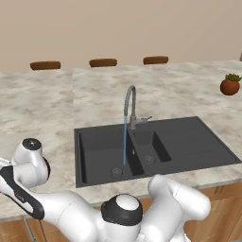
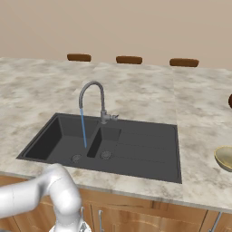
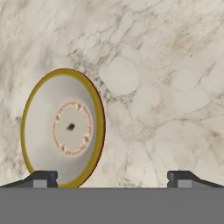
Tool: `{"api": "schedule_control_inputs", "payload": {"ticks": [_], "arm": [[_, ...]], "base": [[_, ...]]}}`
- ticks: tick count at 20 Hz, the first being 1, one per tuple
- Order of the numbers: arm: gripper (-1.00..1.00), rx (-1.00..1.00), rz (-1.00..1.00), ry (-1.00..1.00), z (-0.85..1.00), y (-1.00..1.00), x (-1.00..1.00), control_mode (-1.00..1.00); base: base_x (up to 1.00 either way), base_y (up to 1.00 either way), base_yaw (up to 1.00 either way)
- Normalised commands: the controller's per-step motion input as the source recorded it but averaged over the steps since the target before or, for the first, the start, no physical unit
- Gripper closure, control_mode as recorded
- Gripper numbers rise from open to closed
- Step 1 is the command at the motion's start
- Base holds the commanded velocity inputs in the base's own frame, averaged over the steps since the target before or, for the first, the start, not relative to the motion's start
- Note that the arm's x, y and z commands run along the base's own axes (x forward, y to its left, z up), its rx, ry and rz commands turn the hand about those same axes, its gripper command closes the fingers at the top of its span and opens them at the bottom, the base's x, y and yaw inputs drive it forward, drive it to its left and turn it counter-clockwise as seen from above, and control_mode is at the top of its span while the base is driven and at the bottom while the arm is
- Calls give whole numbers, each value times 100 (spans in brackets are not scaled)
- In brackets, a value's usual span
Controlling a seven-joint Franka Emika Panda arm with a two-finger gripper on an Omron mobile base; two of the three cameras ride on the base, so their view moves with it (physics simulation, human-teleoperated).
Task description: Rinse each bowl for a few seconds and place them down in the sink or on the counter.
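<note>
A black-grey sink (image 1: 189, 142) is sitting in the middle of the left base view, set into a beige-grey marbled counter (image 1: 47, 104) that is filling most of the frame. A curved grey tap (image 1: 129, 101) is rising at the centre of the sink, and a thin blue stream of water (image 1: 125, 141) is running straight down from its spout into the left basin. A ribbed drainboard is lying on the right side of the sink. In the upper right of that view, a round reddish-brown pot with a green plant (image 1: 230, 85) is standing on the counter, well apart from the sink. Three brown chair backs (image 1: 103, 62) are showing along the far edge of the counter, near the top of the frame.

In the right base view, the rim of an olive-tan bowl (image 2: 225, 157) is showing at the right edge, resting on the counter to the right of the sink.

In the hand view, a shallow bowl (image 3: 63, 127) with an olive-tan rim and whitish inside is lying on the marbled counter in the lower left of the frame. The gripper (image 3: 112, 178) is hovering over the counter with its two dark fingertips (image 3: 43, 178) standing wide apart at the bottom of the frame, holding nothing. The left tip is overlapping the bowl's lower rim.
</note>
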Motion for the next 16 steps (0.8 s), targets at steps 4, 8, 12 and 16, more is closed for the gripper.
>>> {"api": "schedule_control_inputs", "payload": {"ticks": [4, 8, 12, 16], "arm": [[-100, 0, 0, 0, -3, 18, 18, -100], [-100, 0, 0, 0, -5, 16, 20, -100], [-100, 0, 0, 0, -7, 14, 18, -100], [-100, 0, 0, 1, -19, 13, 9, -100]], "base": [[0, 0, 0], [0, 0, 0], [0, 0, 0], [0, 0, 0]]}}
